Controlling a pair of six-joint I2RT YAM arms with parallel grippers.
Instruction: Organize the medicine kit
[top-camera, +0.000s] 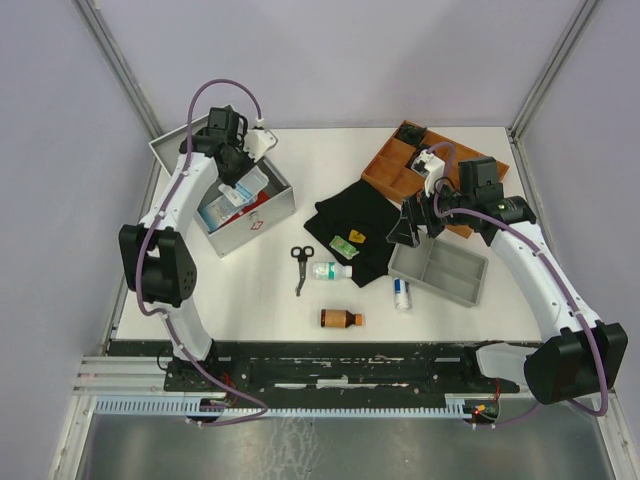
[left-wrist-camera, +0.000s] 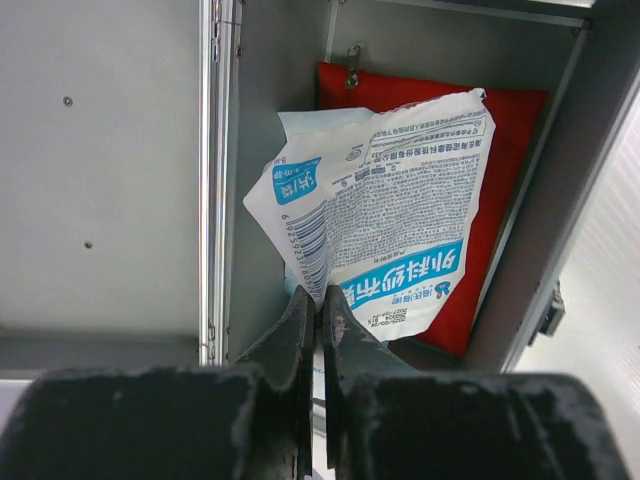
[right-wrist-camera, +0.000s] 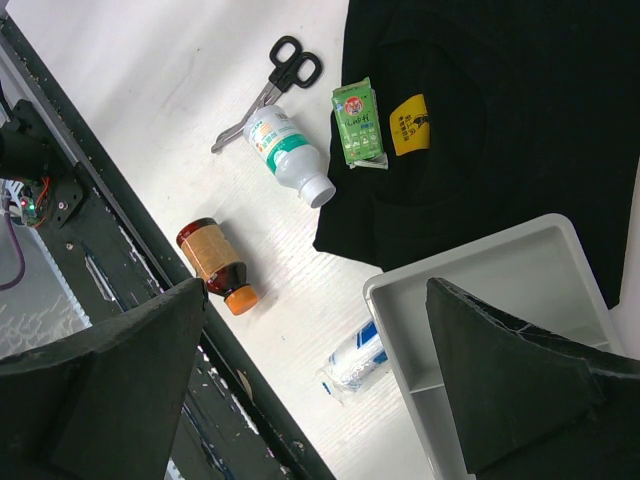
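Note:
The medicine kit (top-camera: 262, 215) is an open silver-grey metal case at the back left, with its lid (top-camera: 175, 150) folded back. A red pouch (left-wrist-camera: 500, 180) lies inside it. My left gripper (left-wrist-camera: 320, 300) is shut on the bottom edge of a white-and-blue printed packet (left-wrist-camera: 400, 230) and holds it over the case's inside, above the pouch. In the top view the left gripper (top-camera: 237, 178) hangs over the case. My right gripper (right-wrist-camera: 315, 290) is open and empty, in the air above the table by the corner of the grey tray (right-wrist-camera: 480, 270).
A black cloth (top-camera: 350, 215) carries a green sachet (top-camera: 342, 245). Scissors (top-camera: 301, 265), a white bottle (top-camera: 330, 271), an amber bottle (top-camera: 341, 319) and a blue-white roll (top-camera: 401, 293) lie on the table. The grey divided tray (top-camera: 440, 270) and a brown organizer (top-camera: 400, 160) stand at the right.

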